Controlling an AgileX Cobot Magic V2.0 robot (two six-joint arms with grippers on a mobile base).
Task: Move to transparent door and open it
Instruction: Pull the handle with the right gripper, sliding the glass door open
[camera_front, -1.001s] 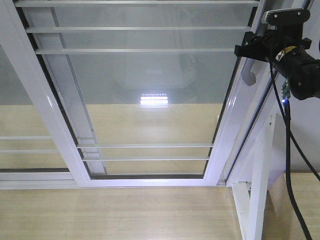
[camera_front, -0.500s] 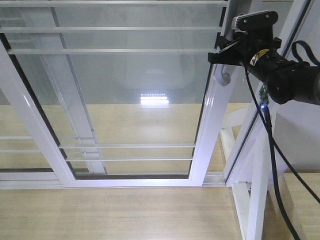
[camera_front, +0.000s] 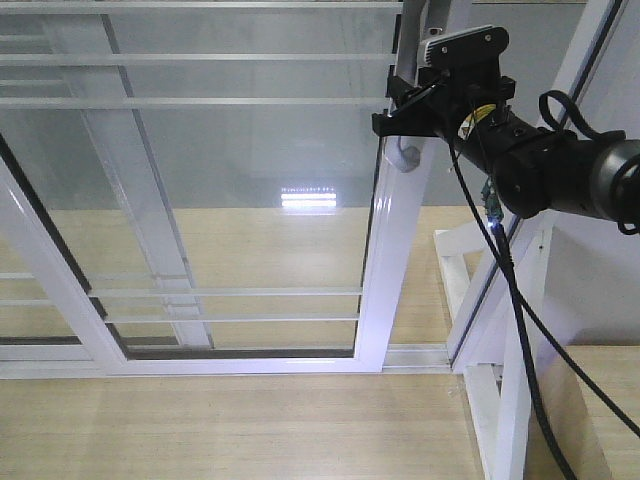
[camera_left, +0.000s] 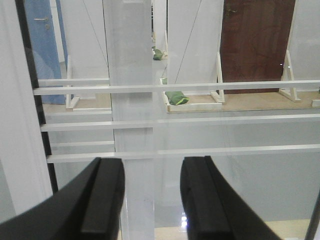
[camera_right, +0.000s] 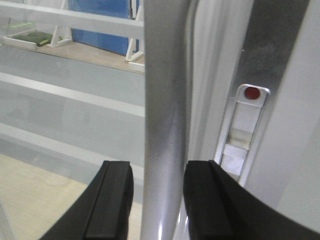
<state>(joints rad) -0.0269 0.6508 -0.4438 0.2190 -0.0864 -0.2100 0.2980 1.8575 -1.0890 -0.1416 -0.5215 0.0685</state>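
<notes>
The transparent door (camera_front: 392, 270) is a glass panel in a glossy white frame with thin white bars. Its curved grey-white pull handle (camera_front: 405, 158) runs down its right stile. My right gripper (camera_front: 398, 118) is at the handle, high on the right. In the right wrist view the handle (camera_right: 162, 100) stands upright between the black fingers of the right gripper (camera_right: 157, 200). The right finger (camera_right: 210, 200) touches it and the left finger stands a little apart. My left gripper (camera_left: 152, 200) is open and empty, facing barred glass (camera_left: 225, 120).
A second barred glass panel (camera_front: 130, 200) overlaps behind the door on the left. A slanted white frame post (camera_front: 515, 350) stands to the right, with a gap (camera_front: 440, 290) between it and the door. A latch with a red dot (camera_right: 247, 130) sits beside the handle. The floor track (camera_front: 420, 355) runs along the bottom.
The door has slid to the left with my right gripper at its handle. The gap between the door's right edge and the frame post has widened.
</notes>
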